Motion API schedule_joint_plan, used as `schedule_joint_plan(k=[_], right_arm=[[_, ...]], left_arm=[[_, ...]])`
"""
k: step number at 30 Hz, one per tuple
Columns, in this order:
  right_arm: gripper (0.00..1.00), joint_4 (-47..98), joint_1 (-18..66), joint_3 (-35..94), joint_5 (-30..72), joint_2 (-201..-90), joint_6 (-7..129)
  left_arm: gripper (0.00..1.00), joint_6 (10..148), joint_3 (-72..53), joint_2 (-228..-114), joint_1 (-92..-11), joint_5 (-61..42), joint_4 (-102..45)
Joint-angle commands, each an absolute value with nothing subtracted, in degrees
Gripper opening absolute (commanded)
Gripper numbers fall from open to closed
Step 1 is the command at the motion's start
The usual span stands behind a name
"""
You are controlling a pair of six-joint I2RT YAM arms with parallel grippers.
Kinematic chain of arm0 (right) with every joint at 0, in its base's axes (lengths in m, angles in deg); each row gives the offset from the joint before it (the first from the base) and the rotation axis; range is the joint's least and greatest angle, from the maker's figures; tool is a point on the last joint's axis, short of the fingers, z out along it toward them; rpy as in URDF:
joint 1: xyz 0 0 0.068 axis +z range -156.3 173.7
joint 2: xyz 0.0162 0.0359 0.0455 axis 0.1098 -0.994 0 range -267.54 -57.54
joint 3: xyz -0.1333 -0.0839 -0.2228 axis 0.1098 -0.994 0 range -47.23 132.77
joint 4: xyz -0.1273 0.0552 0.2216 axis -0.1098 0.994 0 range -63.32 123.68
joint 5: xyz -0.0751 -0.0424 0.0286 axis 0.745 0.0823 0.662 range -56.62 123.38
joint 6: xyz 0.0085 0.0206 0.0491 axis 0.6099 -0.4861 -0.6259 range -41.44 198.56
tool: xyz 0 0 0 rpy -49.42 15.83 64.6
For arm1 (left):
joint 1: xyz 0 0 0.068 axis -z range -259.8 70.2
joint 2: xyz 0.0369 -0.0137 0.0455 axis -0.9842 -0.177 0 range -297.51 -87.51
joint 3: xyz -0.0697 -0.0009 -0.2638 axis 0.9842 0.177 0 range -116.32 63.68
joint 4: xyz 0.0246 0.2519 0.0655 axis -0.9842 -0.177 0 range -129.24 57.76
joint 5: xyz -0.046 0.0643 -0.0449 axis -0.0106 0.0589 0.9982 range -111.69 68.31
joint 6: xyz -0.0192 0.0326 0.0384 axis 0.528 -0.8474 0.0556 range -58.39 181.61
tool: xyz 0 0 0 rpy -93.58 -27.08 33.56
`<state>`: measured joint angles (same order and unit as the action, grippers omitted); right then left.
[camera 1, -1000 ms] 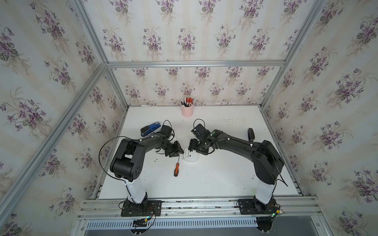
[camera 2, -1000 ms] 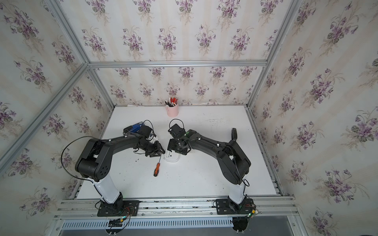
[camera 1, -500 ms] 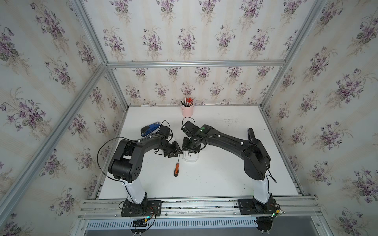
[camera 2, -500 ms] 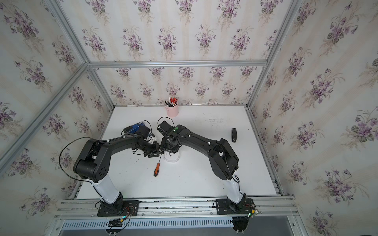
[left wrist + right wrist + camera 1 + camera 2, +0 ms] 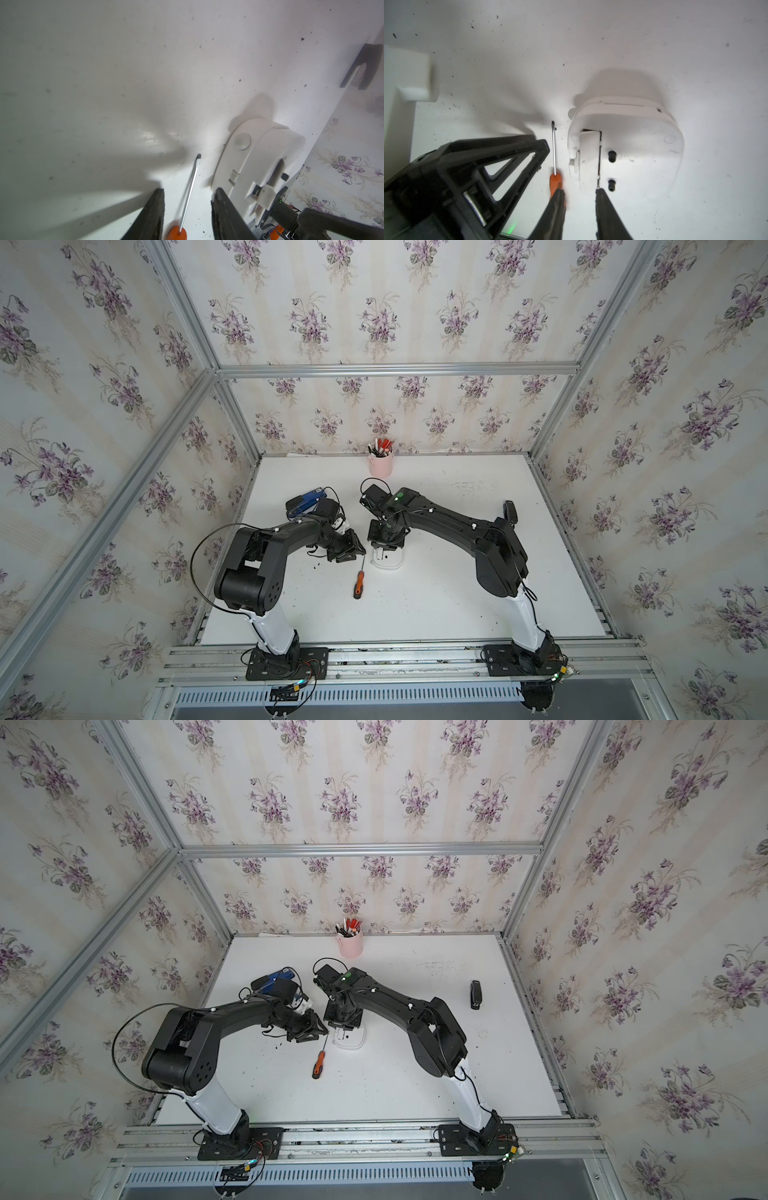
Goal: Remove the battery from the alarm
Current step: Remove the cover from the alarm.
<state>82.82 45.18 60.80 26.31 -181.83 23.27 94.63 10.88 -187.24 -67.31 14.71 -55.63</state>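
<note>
Right wrist view: battery not discernible in alarm; right claw released; left claw released.

White table holds screwdriver under left gripper jaws, alarm under right gripper jaws, pen cup well beyond both.

L arm lies low over the bench, elbow bent and wrist turned inward. The left gripper sits just beside the alarm, fingers apart w/ nothing pinched. R arm arches in from the opposite side, wrist bent steeply down. The right gripper is directly above the alarm's back, fingers narrowly apart.
</note>
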Motion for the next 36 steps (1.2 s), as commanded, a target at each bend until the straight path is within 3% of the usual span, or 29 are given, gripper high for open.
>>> schedule_joint_plan(k=[1, 36], right_arm=[[0.31, 85.6, 45.2, 63.3, 27.2, -183.1, 24.2], [0.28, 93.5, 45.3, 73.5, 30.5, -191.2, 25.8]], left_arm=[[0.44, 93.7, 11.5, -186.9, -67.7, 15.1, -55.2], [0.43, 95.2, 13.6, -187.5, -66.9, 21.2, -51.1]])
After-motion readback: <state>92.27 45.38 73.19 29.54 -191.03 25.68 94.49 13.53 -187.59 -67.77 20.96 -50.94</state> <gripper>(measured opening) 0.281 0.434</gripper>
